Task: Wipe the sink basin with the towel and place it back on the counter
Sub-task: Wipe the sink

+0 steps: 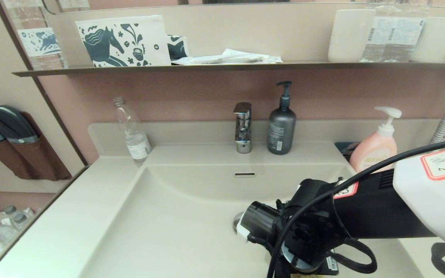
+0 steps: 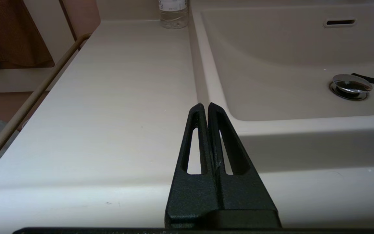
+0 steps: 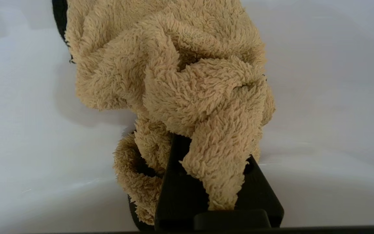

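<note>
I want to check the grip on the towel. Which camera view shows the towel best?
The right wrist view: the towel fills it, bunched in the right gripper against the sink basin. The head view shows almost nothing of it behind the arm; the left wrist view shows only an edge.

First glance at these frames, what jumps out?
The right arm fills the lower right of the head view, reaching down into the basin near the drain plug. The right gripper is shut on the bunched yellow towel against the white basin surface. The left gripper is shut and empty, parked over the counter at the basin's left front corner.
</note>
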